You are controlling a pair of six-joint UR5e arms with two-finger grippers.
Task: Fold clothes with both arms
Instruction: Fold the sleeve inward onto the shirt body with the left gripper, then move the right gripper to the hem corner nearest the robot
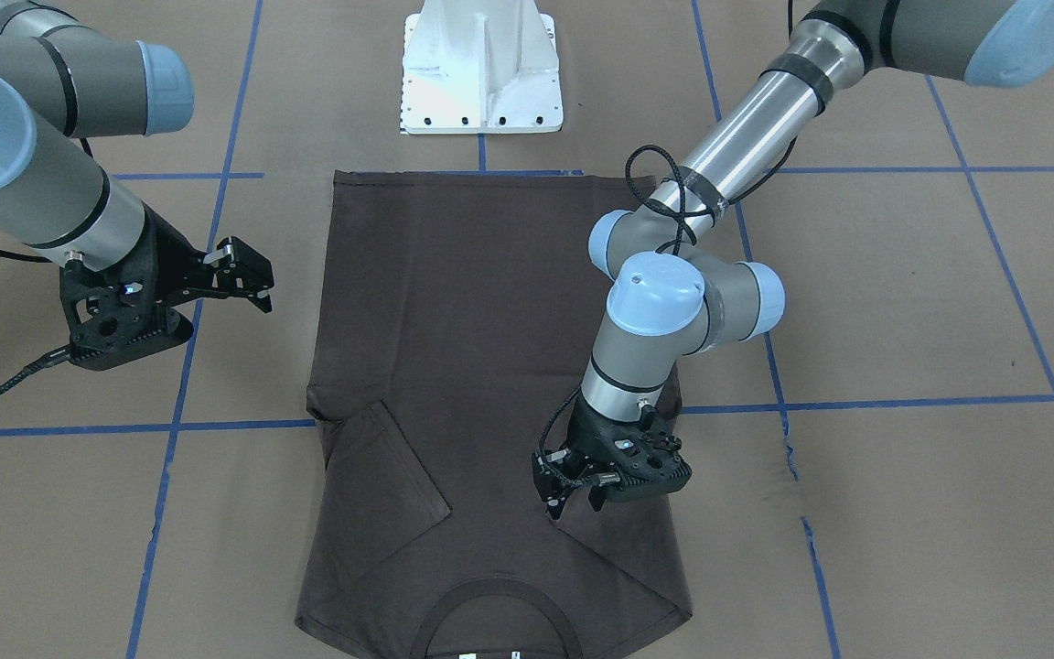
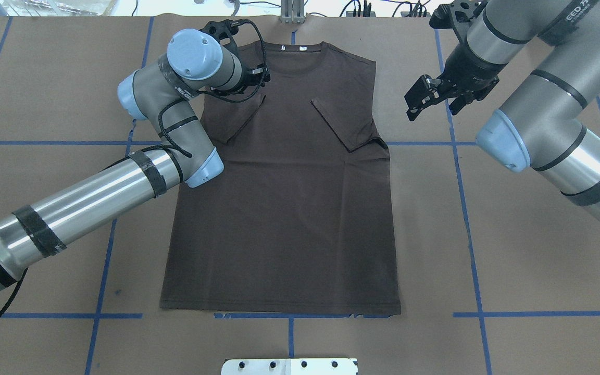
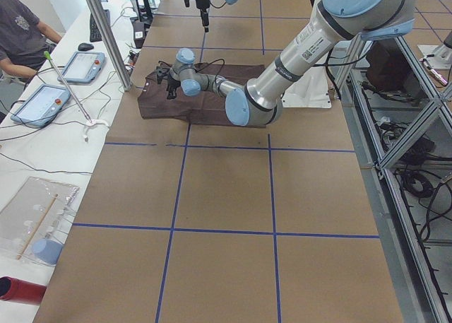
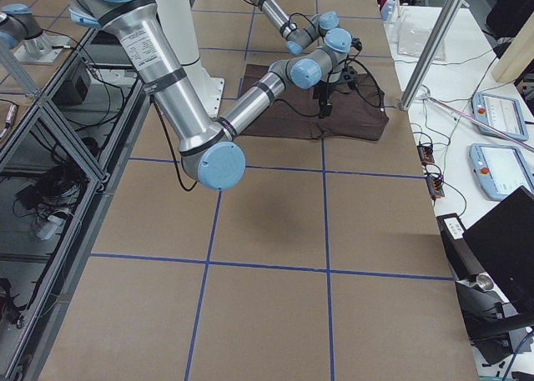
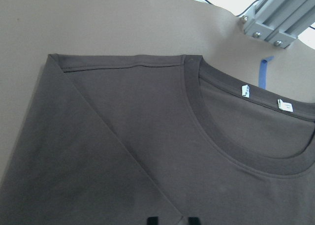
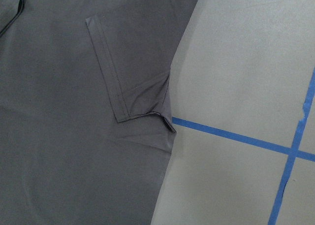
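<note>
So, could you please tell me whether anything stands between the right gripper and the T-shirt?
Nothing visible does. The right gripper hangs beside the T-shirt, level with its folded sleeve, and only bare brown table paper shows between them. The left gripper is already over the other shoulder.

The collar (image 1: 490,597) of the T-shirt (image 1: 490,348) is cut off by the front-facing view's edge. Overhead, the left gripper (image 1: 575,503) beside that collar is mostly hidden.

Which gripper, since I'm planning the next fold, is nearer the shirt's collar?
Left. The left gripper hovers over the T-shirt beside the collar; the right gripper is off its side edge.
</note>
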